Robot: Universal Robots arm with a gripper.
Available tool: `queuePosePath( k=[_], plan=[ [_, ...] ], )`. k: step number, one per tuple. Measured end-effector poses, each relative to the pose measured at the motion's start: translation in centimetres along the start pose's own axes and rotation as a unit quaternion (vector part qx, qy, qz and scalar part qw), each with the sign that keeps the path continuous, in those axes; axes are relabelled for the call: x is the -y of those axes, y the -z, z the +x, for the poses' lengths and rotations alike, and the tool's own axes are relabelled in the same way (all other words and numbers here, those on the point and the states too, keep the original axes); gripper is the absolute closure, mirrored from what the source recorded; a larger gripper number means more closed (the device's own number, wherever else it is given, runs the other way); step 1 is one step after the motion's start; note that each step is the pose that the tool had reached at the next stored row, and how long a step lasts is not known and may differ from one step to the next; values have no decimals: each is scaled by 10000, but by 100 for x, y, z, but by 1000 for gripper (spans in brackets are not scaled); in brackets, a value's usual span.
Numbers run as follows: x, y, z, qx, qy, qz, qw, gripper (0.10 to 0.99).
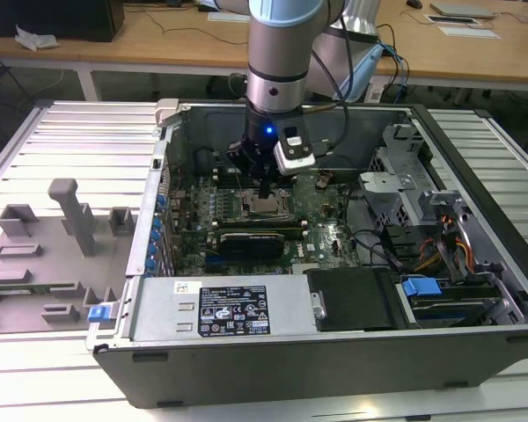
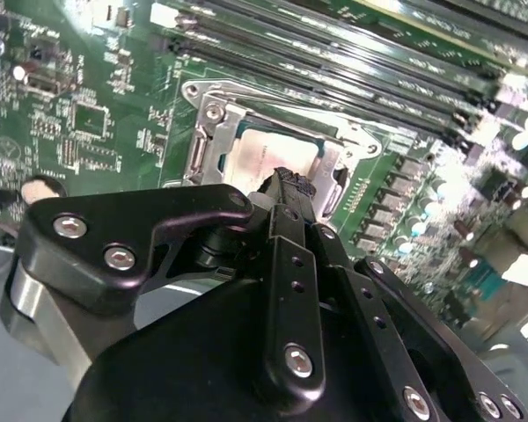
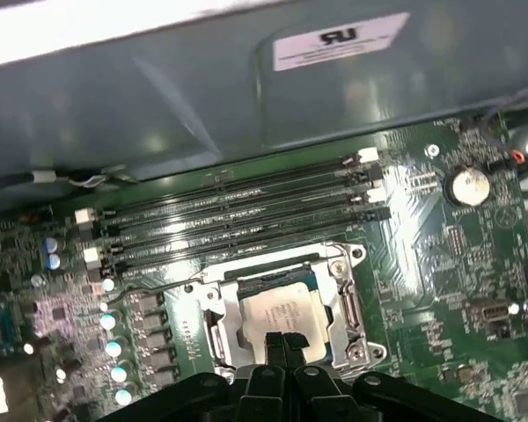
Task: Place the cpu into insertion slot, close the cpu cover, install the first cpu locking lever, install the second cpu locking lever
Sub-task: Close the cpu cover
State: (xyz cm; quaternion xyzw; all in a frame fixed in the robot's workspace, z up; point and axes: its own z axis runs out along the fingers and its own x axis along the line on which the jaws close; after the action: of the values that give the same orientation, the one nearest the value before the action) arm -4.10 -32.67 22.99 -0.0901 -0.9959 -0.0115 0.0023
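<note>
The cpu (image 3: 277,306), a pale silver square, lies inside the insertion slot (image 3: 213,327) on the green board. The silvery cpu cover (image 3: 348,299) frames it and looks to be lying flat over the socket. My gripper (image 3: 282,341) hovers just over the near edge of the socket, its two black fingertips pressed together and shut on nothing. In the second wrist view the gripper (image 2: 290,183) points down at the cpu (image 2: 273,154) inside the cover (image 2: 216,132). From the exterior view the gripper (image 1: 264,189) hangs directly above the insertion slot (image 1: 266,207) in the open computer case.
Long black memory slots (image 3: 238,220) run beside the socket, with the grey case wall (image 3: 202,88) behind them. A coin battery (image 3: 468,185) sits on the board. A black card (image 1: 251,239), the power supply (image 1: 220,308) and a drive cage (image 1: 405,176) crowd the case.
</note>
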Motion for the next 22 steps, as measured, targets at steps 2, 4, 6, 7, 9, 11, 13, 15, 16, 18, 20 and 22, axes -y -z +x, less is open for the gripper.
queuePosePath(
  k=[2,4,6,7,9,11,13,15,16,18,20,22],
  plan=[
    [0,-1,0,25,178,-3,9998,980],
    [0,-3,0,33,399,-4,9992,980],
    [1,-4,1,29,602,-3,9982,980],
    [1,-5,1,27,694,-3,9976,980],
    [1,-9,1,26,953,-3,9954,980],
    [1,-12,0,30,1179,-4,9930,980],
    [1,-14,0,81,1357,-8,9907,980],
    [1,-17,1,208,1464,-2,9890,980],
    [2,-18,5,232,1476,7,9888,980],
    [5,-27,25,252,1478,14,9887,980],
    [10,-35,39,252,1478,14,9887,980],
    [18,-44,53,253,1478,14,9887,980]
  ],
)
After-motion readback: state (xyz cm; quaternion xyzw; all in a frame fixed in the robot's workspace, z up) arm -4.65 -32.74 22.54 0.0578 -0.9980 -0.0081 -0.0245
